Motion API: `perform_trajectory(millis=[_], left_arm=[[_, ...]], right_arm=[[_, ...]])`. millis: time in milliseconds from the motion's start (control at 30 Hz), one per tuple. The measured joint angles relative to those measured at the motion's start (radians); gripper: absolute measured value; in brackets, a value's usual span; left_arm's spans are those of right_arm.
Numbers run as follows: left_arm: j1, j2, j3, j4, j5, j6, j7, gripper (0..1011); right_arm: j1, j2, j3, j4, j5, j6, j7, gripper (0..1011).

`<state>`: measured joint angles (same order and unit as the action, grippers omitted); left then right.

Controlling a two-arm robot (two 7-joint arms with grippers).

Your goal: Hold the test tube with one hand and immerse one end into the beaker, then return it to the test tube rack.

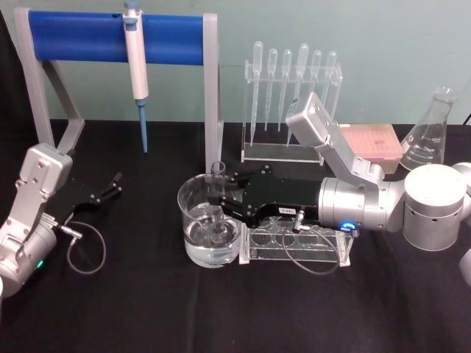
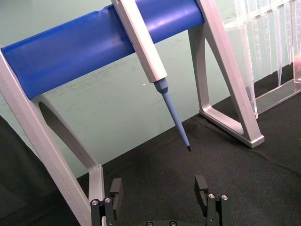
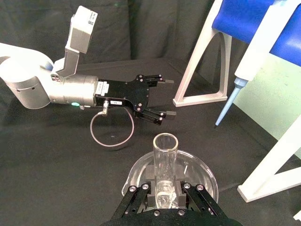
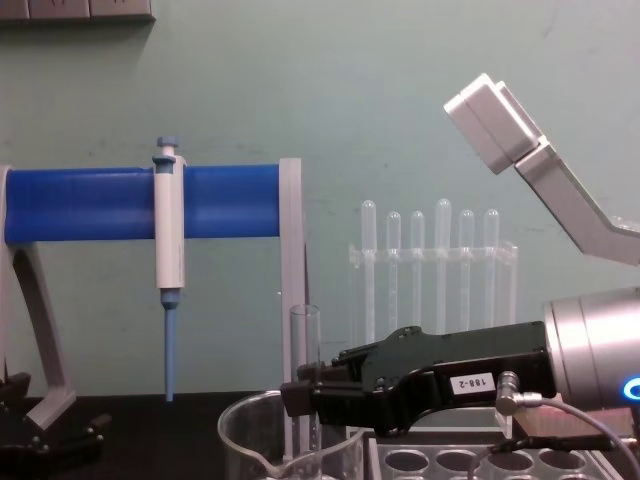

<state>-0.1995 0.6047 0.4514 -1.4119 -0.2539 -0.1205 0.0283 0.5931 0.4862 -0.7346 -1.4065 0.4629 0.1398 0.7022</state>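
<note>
The beaker (image 1: pixel 193 220) stands at the table's centre with clear liquid in its bottom. The test tube (image 1: pixel 218 175) stands upright inside it, open rim up, its lower end down in the liquid. My right gripper (image 1: pixel 221 202) reaches in from the right over the beaker's rim and is shut on the tube's middle. From the right wrist, the tube (image 3: pixel 164 157) rises between my right gripper (image 3: pixel 164 200) over the beaker (image 3: pixel 207 175). From the chest, my right gripper (image 4: pixel 303 397) grips the tube (image 4: pixel 305 345) above the beaker (image 4: pixel 245 432). My left gripper (image 1: pixel 110 187) rests open at the far left, also seen as my left gripper (image 2: pixel 159 188).
A clear tube rack (image 1: pixel 294 246) sits directly right of the beaker, under my right arm. A blue-barred stand (image 1: pixel 118 37) with a hanging pipettor (image 1: pixel 137 66) is at back left. A pipette rack (image 1: pixel 294 95), a pink box (image 1: pixel 372 140) and a flask (image 1: pixel 430 136) stand behind.
</note>
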Motion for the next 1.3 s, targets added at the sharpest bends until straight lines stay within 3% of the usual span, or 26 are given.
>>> perform_trajectory(millis=[1300], left_arm=[[0.000, 0.000, 0.000, 0.000, 0.000, 0.000, 0.000, 1000]], right_arm=[[-0.007, 0.000, 0.012, -0.009, -0.003, -0.008, 0.000, 239]])
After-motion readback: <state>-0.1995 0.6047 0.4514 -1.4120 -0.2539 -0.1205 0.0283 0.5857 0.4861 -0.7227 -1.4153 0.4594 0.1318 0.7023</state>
